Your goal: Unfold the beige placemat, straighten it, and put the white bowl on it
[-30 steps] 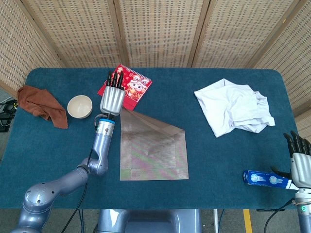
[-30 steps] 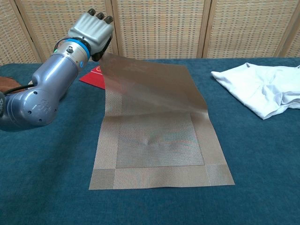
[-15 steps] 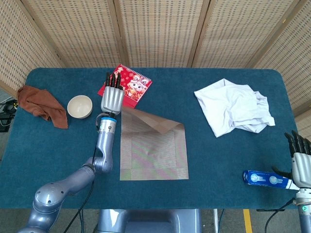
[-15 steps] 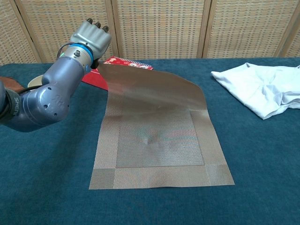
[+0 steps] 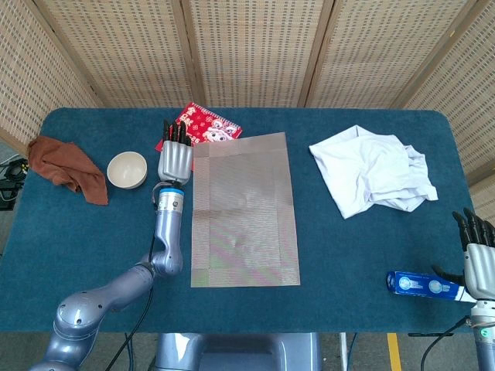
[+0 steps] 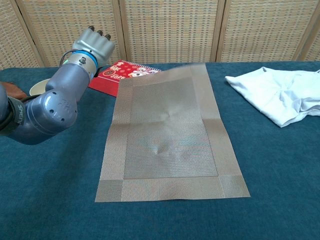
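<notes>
head view shows the beige placemat (image 5: 244, 209) lying unfolded and flat on the blue table (image 5: 356, 247), its far left corner overlapping the red booklet (image 5: 203, 124). the left hand (image 5: 175, 158) hovers just beside the placemat's far left edge, fingers extended and holding nothing. the white bowl (image 5: 127, 169) sits left of that hand, near a brown cloth (image 5: 66, 168). the right hand (image 5: 479, 259) hangs at the table's near right corner, fingers apart, touching a blue box (image 5: 421, 284). a white garment (image 5: 375, 170) lies crumpled at far right.
</notes>
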